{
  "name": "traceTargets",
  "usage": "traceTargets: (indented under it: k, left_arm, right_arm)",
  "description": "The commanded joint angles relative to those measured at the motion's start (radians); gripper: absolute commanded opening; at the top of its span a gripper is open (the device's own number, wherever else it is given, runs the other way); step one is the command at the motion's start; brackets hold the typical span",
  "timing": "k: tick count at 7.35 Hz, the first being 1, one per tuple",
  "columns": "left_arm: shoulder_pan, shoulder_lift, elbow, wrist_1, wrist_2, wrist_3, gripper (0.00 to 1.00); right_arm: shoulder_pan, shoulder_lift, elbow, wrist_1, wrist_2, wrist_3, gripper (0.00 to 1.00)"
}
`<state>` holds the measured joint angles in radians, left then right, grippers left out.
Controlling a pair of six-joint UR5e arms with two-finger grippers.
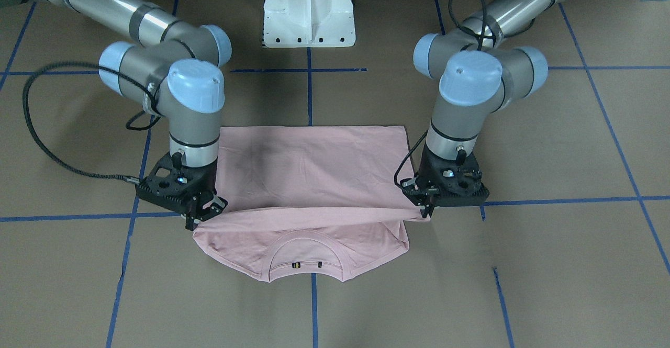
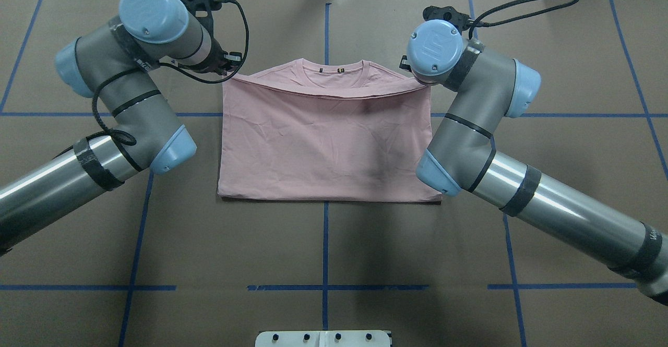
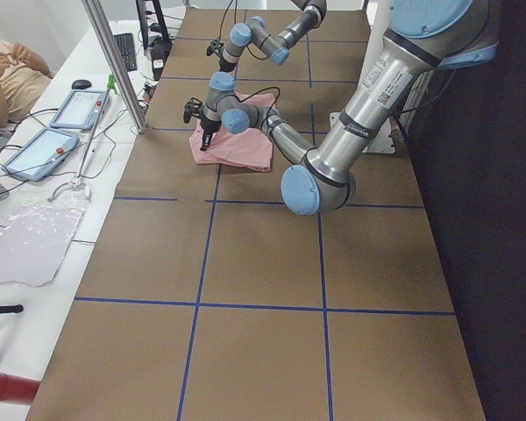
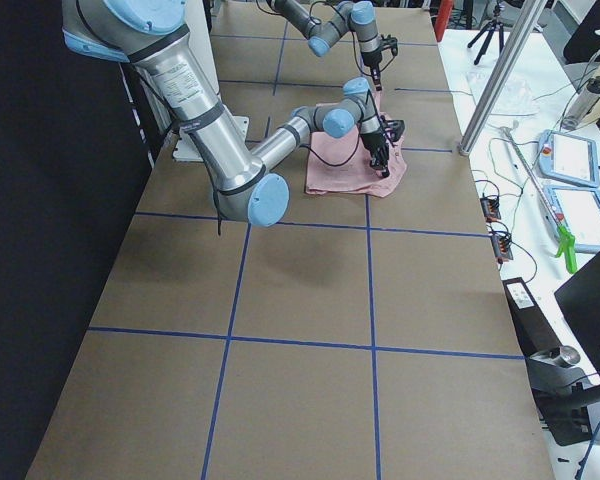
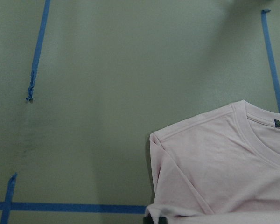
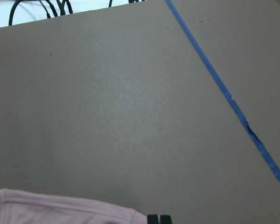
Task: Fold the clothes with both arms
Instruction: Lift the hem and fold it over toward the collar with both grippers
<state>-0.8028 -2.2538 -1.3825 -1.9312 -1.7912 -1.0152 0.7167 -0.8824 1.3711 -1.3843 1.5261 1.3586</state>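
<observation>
Pale pink short-sleeved T-shirt (image 2: 323,143) lies centre-frame overhead, collar at top, its doubled-over hem stretched taut left-to-right between black left gripper (image 1: 425,211) and black right gripper (image 1: 201,216), both clenched on its corners.

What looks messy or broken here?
Nothing is spilled or broken. The shirt lies neatly folded, its flap pinched at the corners by the left gripper and right gripper. Only the blue tape looks frayed in spots.
</observation>
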Motion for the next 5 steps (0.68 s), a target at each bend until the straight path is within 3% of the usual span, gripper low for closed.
traceTargets:
  k: [1, 3, 5]
  left_arm:
    - [-0.007, -0.015, 0.108, -0.13, 0.016, 0.064, 1.0]
    - [-0.009, -0.004, 0.099, -0.132, 0.015, 0.066, 1.0]
    - [-0.006, 0.095, -0.068, -0.132, 0.009, 0.064, 1.0]
  right_arm:
    - [0.016, 0.006, -0.13, 0.162, 0.041, -0.094, 1.0]
    - [0.055, 0.008, -0.127, 0.166, 0.126, -0.168, 1.0]
    - [0.102, -0.007, -0.086, 0.171, 0.257, -0.305, 1.0]
